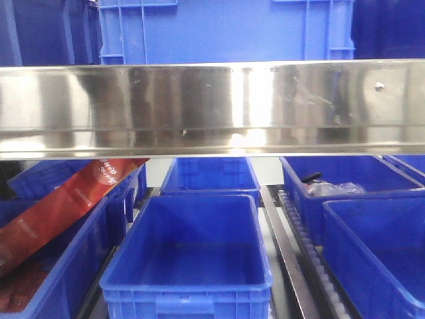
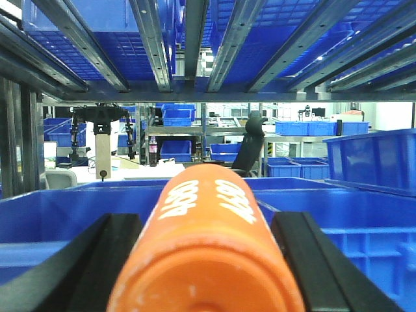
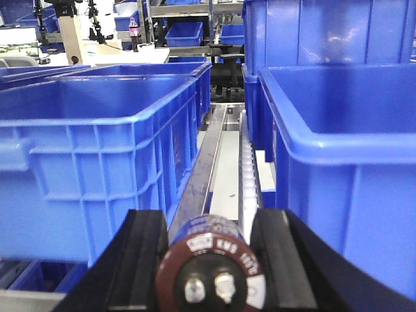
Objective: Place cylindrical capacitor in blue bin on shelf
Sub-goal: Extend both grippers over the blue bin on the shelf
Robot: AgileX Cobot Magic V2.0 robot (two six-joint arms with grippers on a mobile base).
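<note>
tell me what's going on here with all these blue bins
The left gripper holds the orange cylindrical battery cell marked 4680, reaching in among blue bins under overhead tracks. It is not yet released. The right gripper grips a dark cylinder with two metal terminals, facing a roller track between bins. In the front view the middle blue bin sits empty below the rail of the shelf.

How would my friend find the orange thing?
Look among the blue bins under the steel shelf. The left gripper holds an orange cylinder between black fingers. Only it has white 4680 printed along it; the right gripper holds a dark cylinder.
</note>
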